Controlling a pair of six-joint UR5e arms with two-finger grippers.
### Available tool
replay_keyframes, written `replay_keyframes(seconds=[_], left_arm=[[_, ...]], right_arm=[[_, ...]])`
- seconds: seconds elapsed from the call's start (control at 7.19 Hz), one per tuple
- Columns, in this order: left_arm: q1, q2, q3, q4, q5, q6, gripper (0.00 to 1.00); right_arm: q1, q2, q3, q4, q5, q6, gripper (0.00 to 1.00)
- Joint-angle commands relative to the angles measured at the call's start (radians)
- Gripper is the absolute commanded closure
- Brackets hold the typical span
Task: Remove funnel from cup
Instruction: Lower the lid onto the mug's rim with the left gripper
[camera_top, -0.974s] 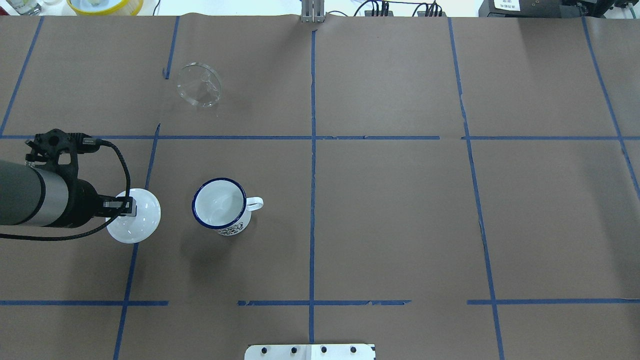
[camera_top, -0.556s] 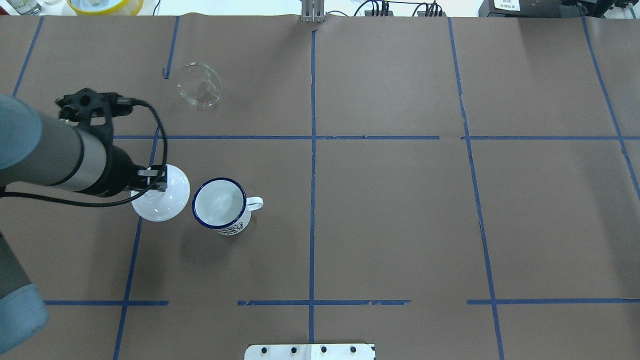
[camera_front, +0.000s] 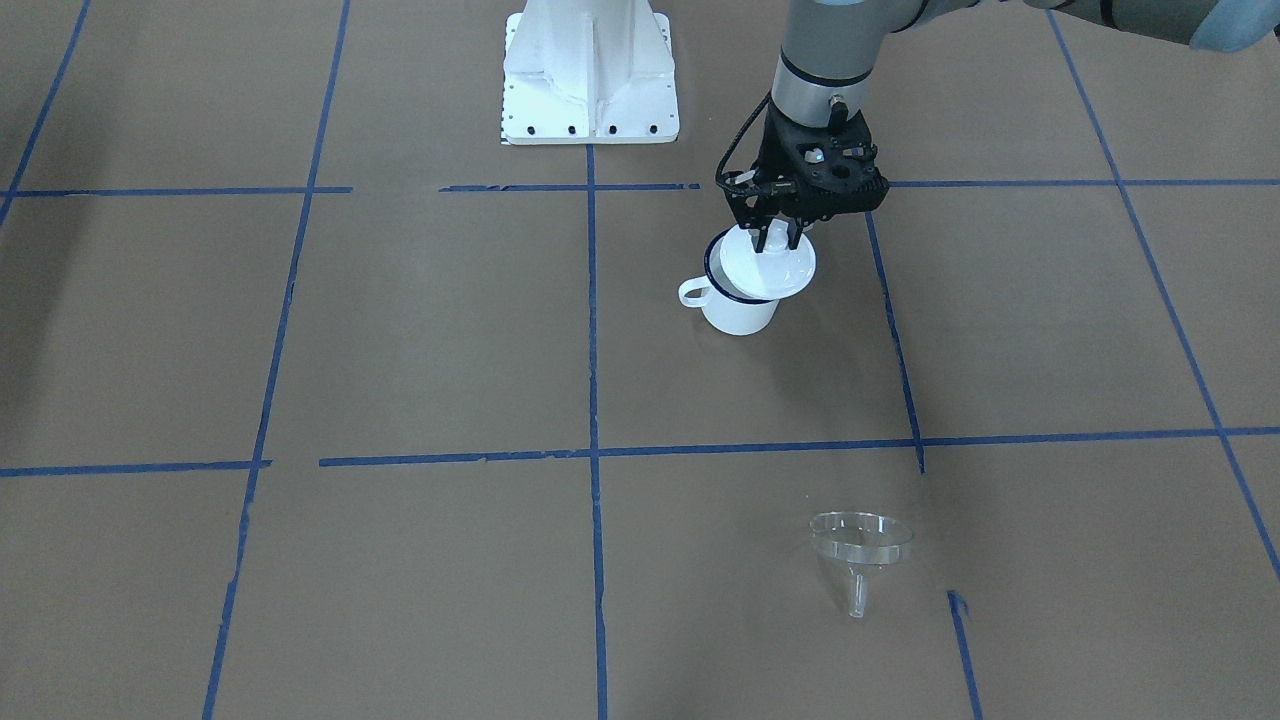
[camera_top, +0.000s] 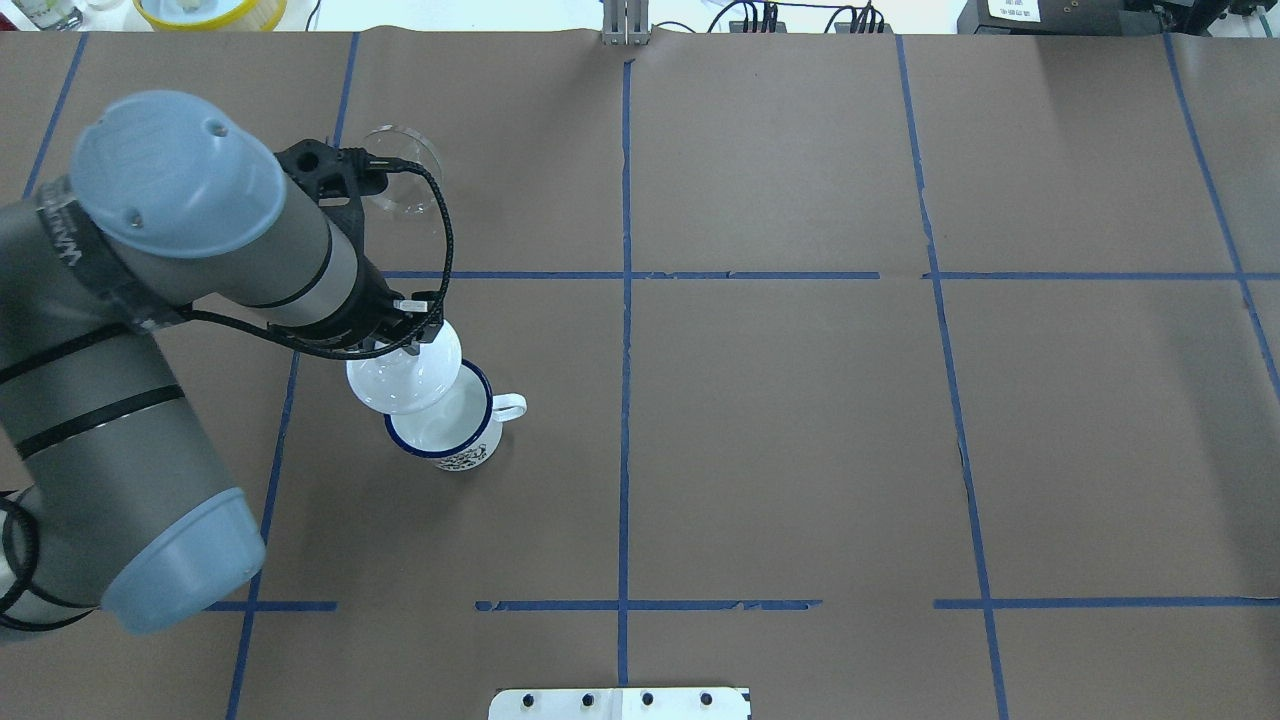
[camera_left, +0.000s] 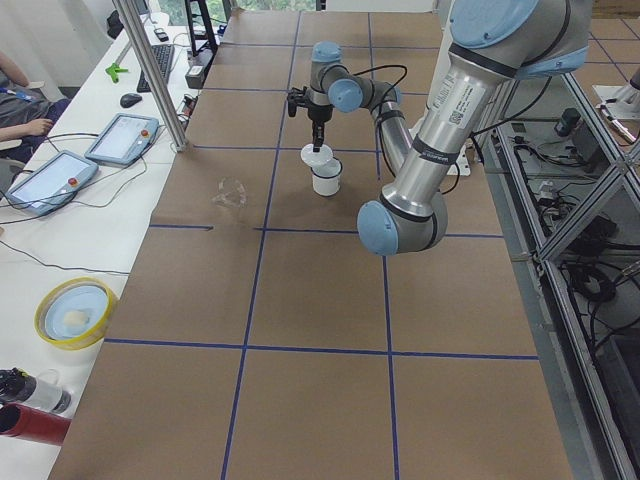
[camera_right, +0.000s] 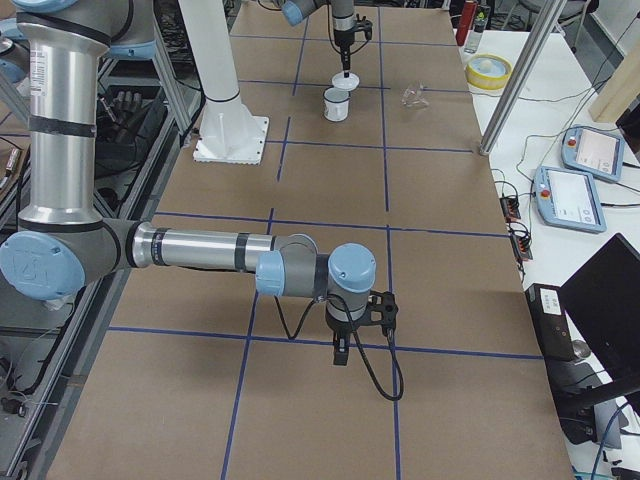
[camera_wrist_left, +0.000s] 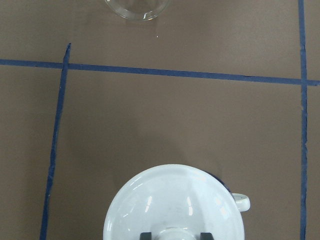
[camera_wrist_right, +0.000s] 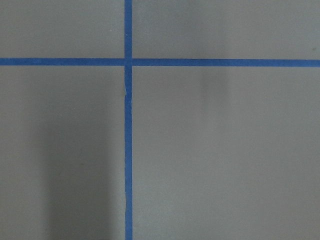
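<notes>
Front view shows the whole funnel (camera_front: 860, 545), lying well apart from the cup (camera_front: 738, 312); overhead, the left arm (camera_top: 200, 230) hides part of it; left gripper (camera_front: 776, 238) is clamped on the lid (camera_front: 788, 268) knob over the cup; right gripper (camera_right: 340, 356) only shows side-on, can't tell its state; one funnel, one cup, one lid.

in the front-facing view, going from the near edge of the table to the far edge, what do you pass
funnel → cup → white robot base. The white lid overlaps the cup, so it is left out.
</notes>
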Motion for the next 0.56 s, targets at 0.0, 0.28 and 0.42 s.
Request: replay_keyframes(seconds=[0.0, 0.28, 0.42], left_arm=[[0.011, 0.000, 0.019, -0.015, -0.002, -0.004, 1.00], [0.050, 0.003, 0.012, -0.013, -0.002, -0.006, 1.00], [0.060, 0.019, 0.010, -0.015, -0.002, -0.050, 1.00]], right_arm=[[0.000, 0.000, 0.000, 0.000, 0.000, 0.000, 0.00], [0.000, 0.000, 0.000, 0.000, 0.000, 0.000, 0.00], [0.000, 0.000, 0.000, 0.000, 0.000, 0.000, 0.00]])
